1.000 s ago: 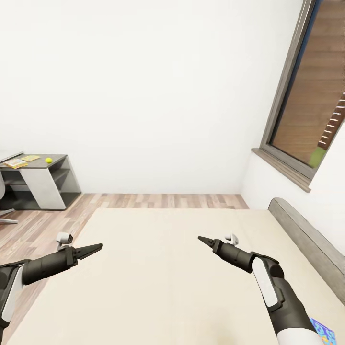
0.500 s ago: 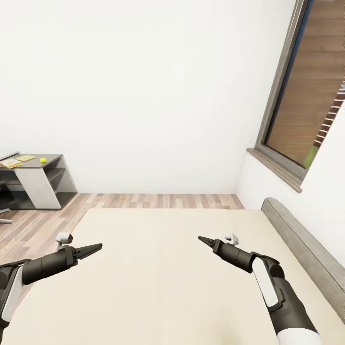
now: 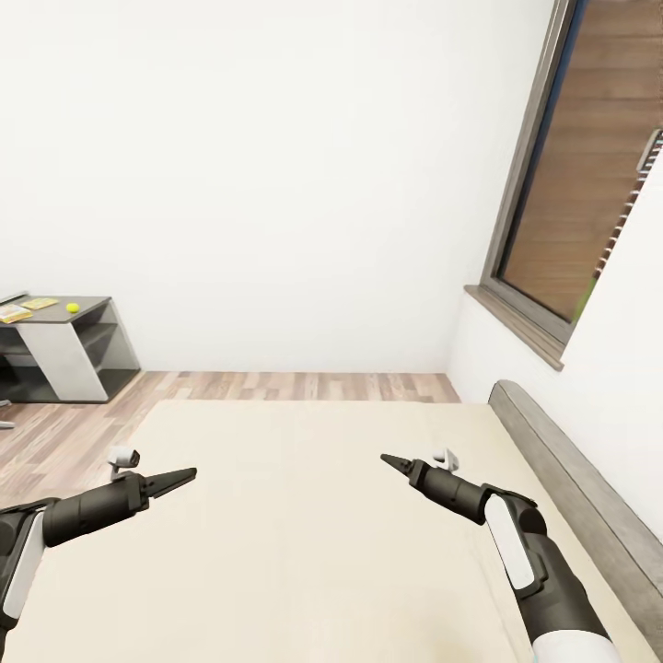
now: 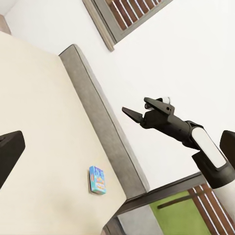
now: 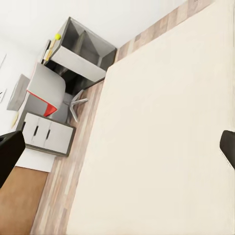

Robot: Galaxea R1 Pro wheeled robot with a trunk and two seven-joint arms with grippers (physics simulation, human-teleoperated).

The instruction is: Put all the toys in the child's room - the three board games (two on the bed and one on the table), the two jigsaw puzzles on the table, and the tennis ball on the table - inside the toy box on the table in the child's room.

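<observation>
view swung right since the earlier frame; arms unchanged relative to it. small blue board game [image 4: 98, 179] lies on the bed [image 3: 304, 534] beside the grey headboard [image 4: 105, 129]. tennis ball [image 3: 72, 308] and flat toys on the far-left table [image 3: 78, 313]. left gripper [image 3: 175, 479] and right gripper [image 3: 396, 463] wide open, holding nothing. no toy seen boxed yet.

One bed [image 3: 304, 516] is lying below the arms, and one small blue game box [image 4: 97, 179] is resting on it. One tennis ball [image 3: 72, 308] and two flat yellowish toys [image 3: 28, 308] are sitting on one counter [image 3: 87, 307]. Two tools are showing, left [image 3: 175, 481] and right [image 3: 398, 463].
</observation>
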